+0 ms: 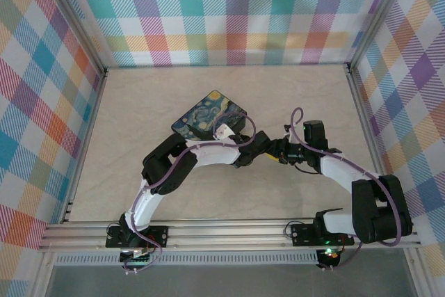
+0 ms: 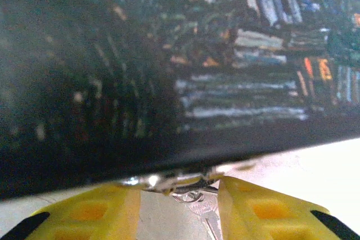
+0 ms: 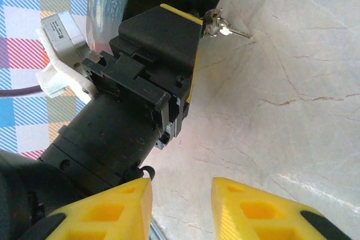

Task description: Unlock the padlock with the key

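Observation:
The painted tin looms close in the left wrist view. At its lower edge lies the padlock, a dark bit with a silvery bar, right at my left gripper's tips. The yellow fingers stand apart, and I cannot make out whether they pinch the padlock. The key with its ring lies on the table between those fingers; the right wrist view shows the key beside the left finger. My right gripper hangs open just to the right of the left one, nothing between its fingers.
Both grippers meet mid-table, the left gripper and the right gripper almost touching. A pale marble-patterned tabletop stretches to the right. Checked walls close in the back and sides.

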Controlling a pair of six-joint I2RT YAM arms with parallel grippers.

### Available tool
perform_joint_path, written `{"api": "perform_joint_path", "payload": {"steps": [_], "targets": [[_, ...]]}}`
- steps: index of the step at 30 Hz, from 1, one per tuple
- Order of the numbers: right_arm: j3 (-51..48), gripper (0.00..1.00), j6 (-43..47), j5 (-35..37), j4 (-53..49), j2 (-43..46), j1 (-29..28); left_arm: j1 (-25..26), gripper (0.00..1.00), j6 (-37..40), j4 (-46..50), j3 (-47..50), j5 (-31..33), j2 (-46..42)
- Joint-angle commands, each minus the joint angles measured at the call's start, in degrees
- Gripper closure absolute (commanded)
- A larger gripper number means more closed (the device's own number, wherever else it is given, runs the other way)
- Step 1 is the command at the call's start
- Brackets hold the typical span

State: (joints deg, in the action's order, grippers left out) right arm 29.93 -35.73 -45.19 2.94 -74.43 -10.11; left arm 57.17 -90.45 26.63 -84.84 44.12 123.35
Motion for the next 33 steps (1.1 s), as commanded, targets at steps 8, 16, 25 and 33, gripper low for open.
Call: {"api": "perform_joint_path", "payload": {"steps": [8,16,25,33], "targets": [[-0.3,0.67,1.4,-2.3,0.7,0.1,0.5,0.6,0.81,2.6,5.8,-1.6,2.8,0.0],[0.0,0.67,1.5,-2.0,0.4,0.3,0.5,0.1,0.85,15.9,11.5,-0.9,-1.1,-7.4],[1.7,0.67,0.9,-1.7,0.3,-0.1,0.5,-1.1,0.79,30.7,17.8,1.8,-10.1,-17.0],[8.9,0.48,7.4,-1.0,1.9,-7.8,-2.1,-5.8,0.32,36.2,21.8,8.6,-22.8,-28.3]]}}
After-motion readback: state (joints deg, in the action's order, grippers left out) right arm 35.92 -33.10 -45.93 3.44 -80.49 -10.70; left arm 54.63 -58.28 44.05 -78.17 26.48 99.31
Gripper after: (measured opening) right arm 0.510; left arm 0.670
